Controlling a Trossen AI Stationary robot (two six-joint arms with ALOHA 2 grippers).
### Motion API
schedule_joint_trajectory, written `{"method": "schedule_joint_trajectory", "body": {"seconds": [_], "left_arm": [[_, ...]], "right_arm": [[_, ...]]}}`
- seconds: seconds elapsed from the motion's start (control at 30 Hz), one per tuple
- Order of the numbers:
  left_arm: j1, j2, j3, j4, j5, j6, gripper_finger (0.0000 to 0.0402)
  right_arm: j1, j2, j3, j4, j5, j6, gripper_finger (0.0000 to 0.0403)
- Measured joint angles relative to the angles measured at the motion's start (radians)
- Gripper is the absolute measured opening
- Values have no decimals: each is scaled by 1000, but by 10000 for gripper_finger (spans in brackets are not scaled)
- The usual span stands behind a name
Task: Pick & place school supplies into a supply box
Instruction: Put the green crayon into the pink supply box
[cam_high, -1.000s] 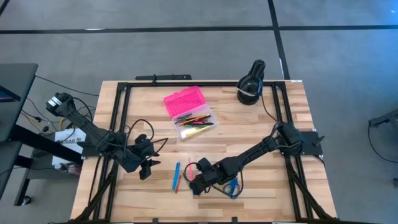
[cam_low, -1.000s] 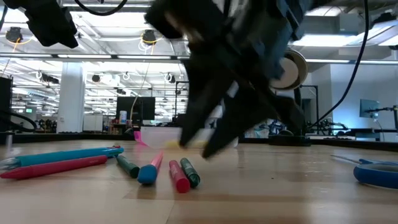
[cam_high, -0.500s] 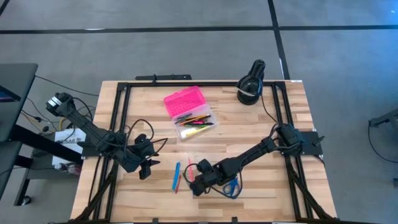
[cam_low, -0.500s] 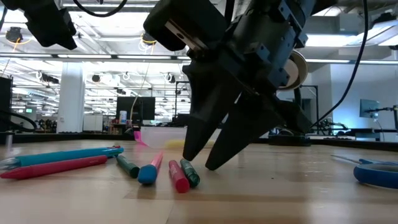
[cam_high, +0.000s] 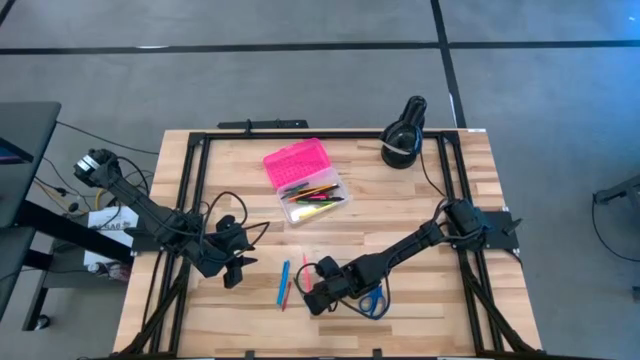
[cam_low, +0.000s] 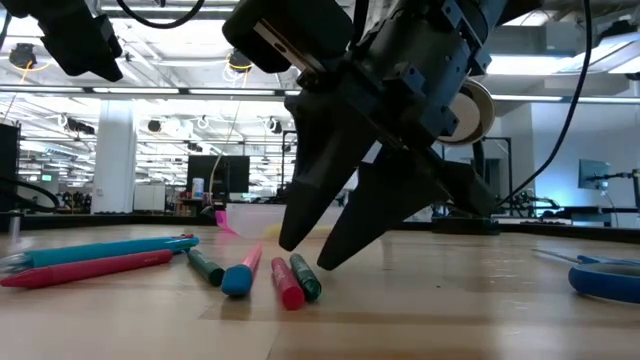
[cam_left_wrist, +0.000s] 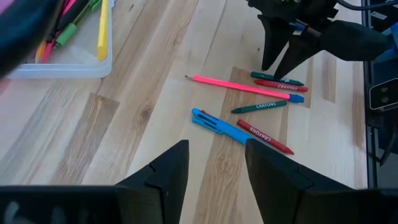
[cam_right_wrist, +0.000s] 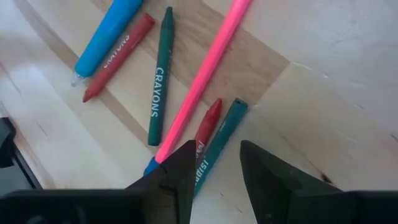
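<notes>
Looking from left to right, the left gripper (cam_high: 236, 270) waited near the left side of the table (cam_high: 450, 200), with its fingers apart and nothing between them. It was farther from the loose crayons than the other arm.

Next came a blue pen (cam_left_wrist: 219, 126) lying flat on the wood beside a red crayon (cam_left_wrist: 264, 136). A long pink pencil (cam_right_wrist: 204, 73) lay close by, with a dark green crayon (cam_right_wrist: 160, 73) next to it.

Past those, the right gripper (cam_low: 308, 255) hung right over a small red crayon (cam_right_wrist: 206, 129) and a teal crayon (cam_right_wrist: 219, 140). These two lay side by side, touching or almost so. Both fingers pointed down at them, partly spread and holding nothing. The crayons' long sides ran up between the two fingers, so the gripper could pinch across one with little or no turn.

The crayons were thin, round and smooth, wrapped in paper. They would likely roll if bumped.

The blue scissors (cam_low: 606, 275) lay to the right. The supply box (cam_high: 303, 180) sat open farther back on the table, its pink bumpy lid flipped up and its clear tray holding several pencils already.
</notes>
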Motion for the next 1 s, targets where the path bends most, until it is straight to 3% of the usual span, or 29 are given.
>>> {"method": "schedule_joint_trajectory", "body": {"seconds": [0.3,0.57,1.0], "left_arm": [[0,0,0,-21,-1,-9,153],[0,0,0,-28,-1,-12,153],[0,0,0,-48,1,-12,153]], "right_arm": [[1,75,81,-36,-8,23,118],[4,160,263,-293,-16,4,118],[-5,151,264,-352,-47,17,95]]}}
